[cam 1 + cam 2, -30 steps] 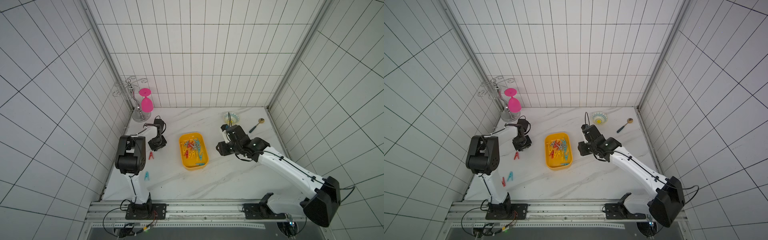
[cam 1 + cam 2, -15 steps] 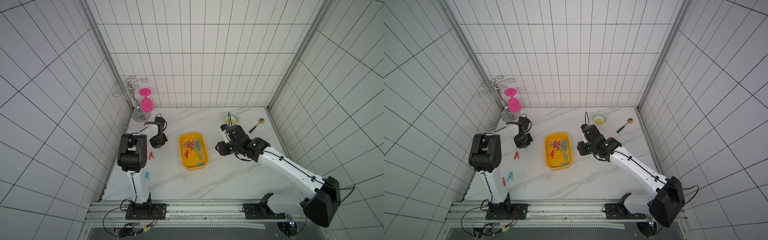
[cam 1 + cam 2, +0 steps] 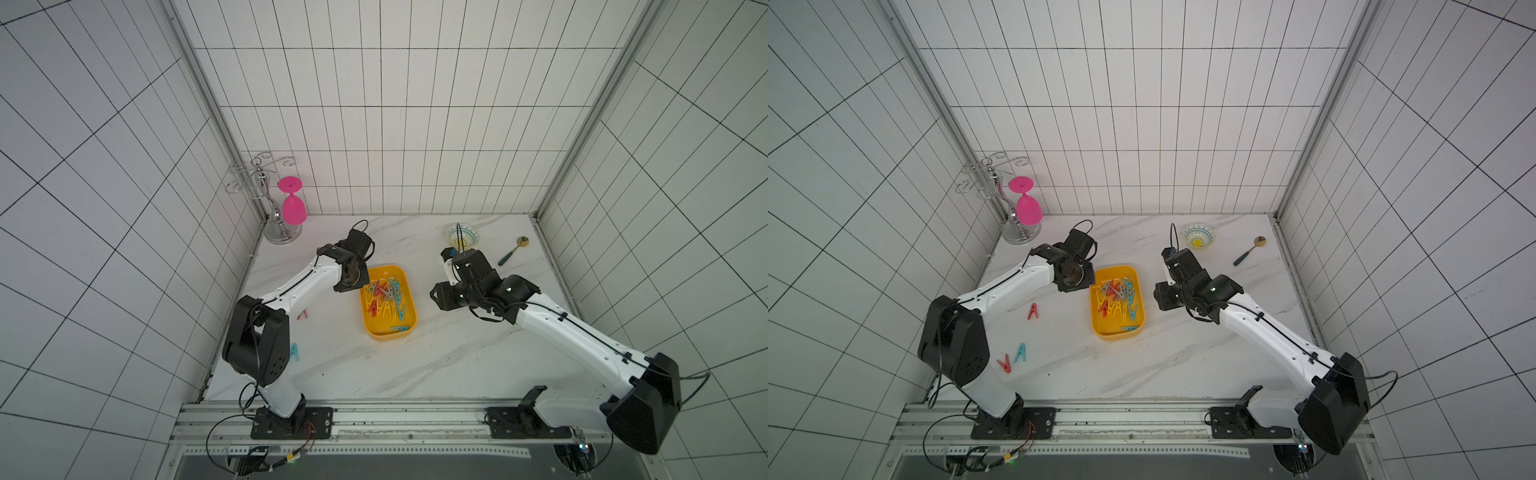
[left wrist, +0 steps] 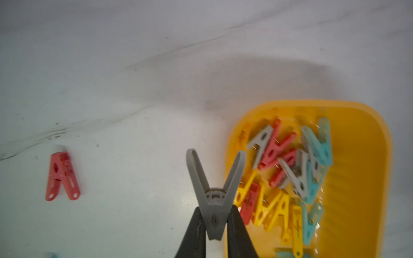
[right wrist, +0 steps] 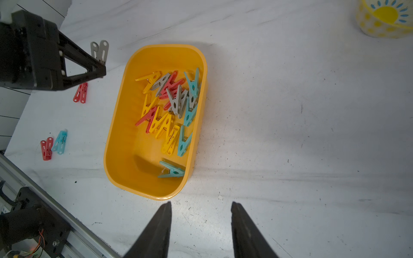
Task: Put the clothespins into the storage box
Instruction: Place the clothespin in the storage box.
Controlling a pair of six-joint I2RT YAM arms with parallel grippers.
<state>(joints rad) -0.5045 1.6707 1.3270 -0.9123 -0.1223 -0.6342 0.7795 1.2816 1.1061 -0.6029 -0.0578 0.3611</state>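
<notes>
Left hand [image 4: 215, 214] clenched on grey clothespin [image 4: 214, 201] at ten o'clock of storage box [image 5: 129, 145], right hand [image 5: 201, 204] released at three o'clock, three loose clothespins [image 3: 1020, 352] on table [image 3: 1183, 353] toward eight o'clock

The left arm [image 3: 299, 286] rises from its base at the near edge, bends at the black shoulder joint and stretches its white forearm away and inward, with the wrist [image 3: 347, 266] angled downward. The left pincer [image 4: 215, 220] is closed tight. Its two dark fingers [image 4: 194, 234] clamp the narrow end of a grey clothespin [image 4: 214, 201], whose legs splay out ahead of the tips. Both top views show the pincer tip [image 3: 1096, 286] pointing toward the middle of the desk.

The right arm [image 3: 573, 336] reaches in from the opposite near corner, its forearm running low and inward. The right pincer [image 5: 201, 205] hangs above the desk with its fingers [image 5: 158, 230] spread apart and nothing between them.
</notes>
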